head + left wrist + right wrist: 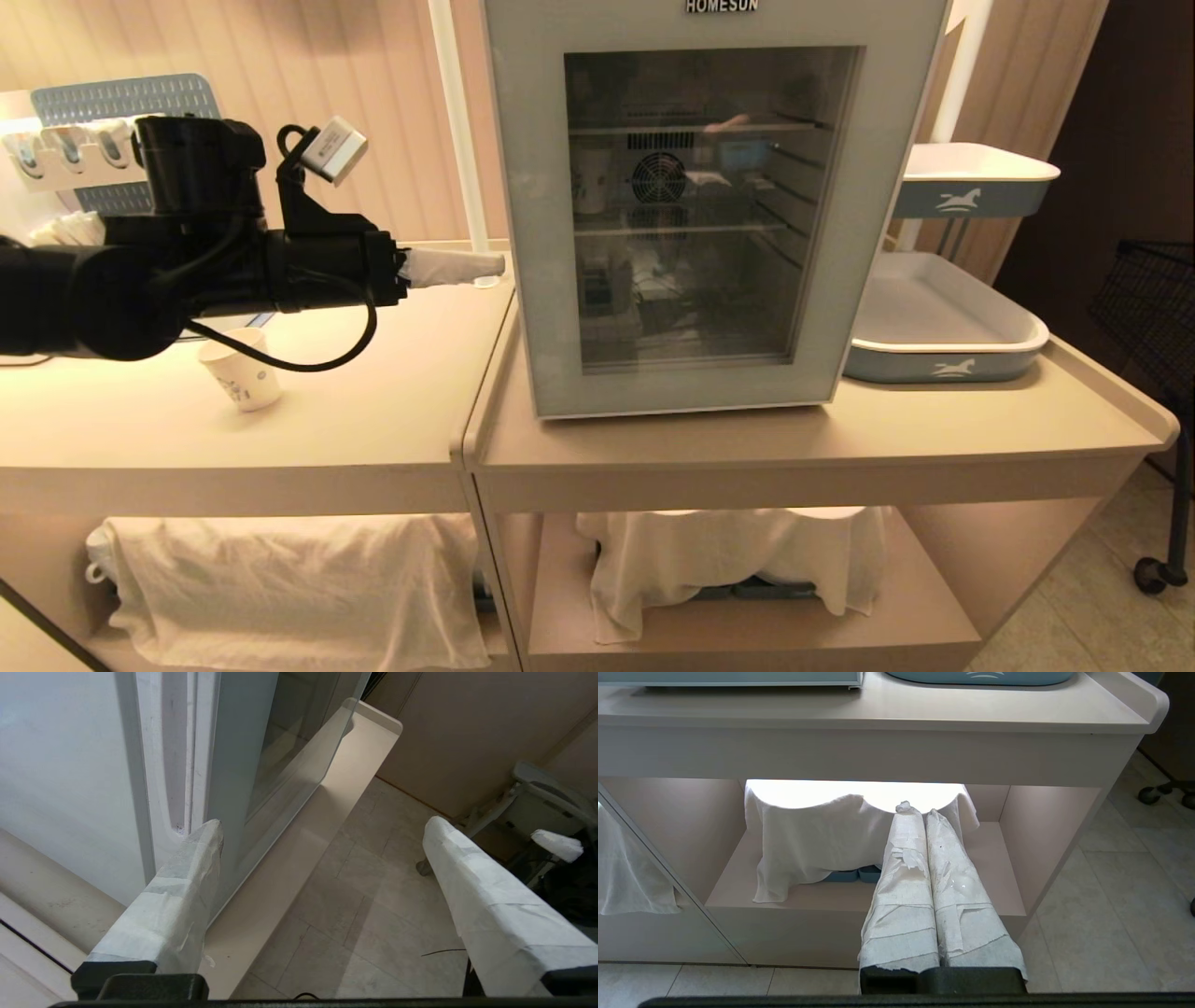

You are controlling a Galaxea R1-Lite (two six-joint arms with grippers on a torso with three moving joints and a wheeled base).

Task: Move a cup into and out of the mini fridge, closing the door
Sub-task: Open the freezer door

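While my left gripper [485,265] stands with its taped fingers [187,891] spread wide and holding nothing, level at the left edge of the pale grey glass-fronted mini fridge [705,205], its large window door [523,233] appears shut or very nearly so. One finger sits just beside the door's edge seam; I cannot tell whether it touches. Through the glass, a small white paper cup [591,182] with a printed lower half is dimly visible on a wire shelf. A similar paper cup [241,369] stands on the beige counter [373,411] beneath my forearm. Risks noted: a finger could slip off the smooth frame, the fridge could be shoved sideways, or my forearm could topple that counter cup. My right gripper [924,812] hangs clenched and empty, low before the counter.
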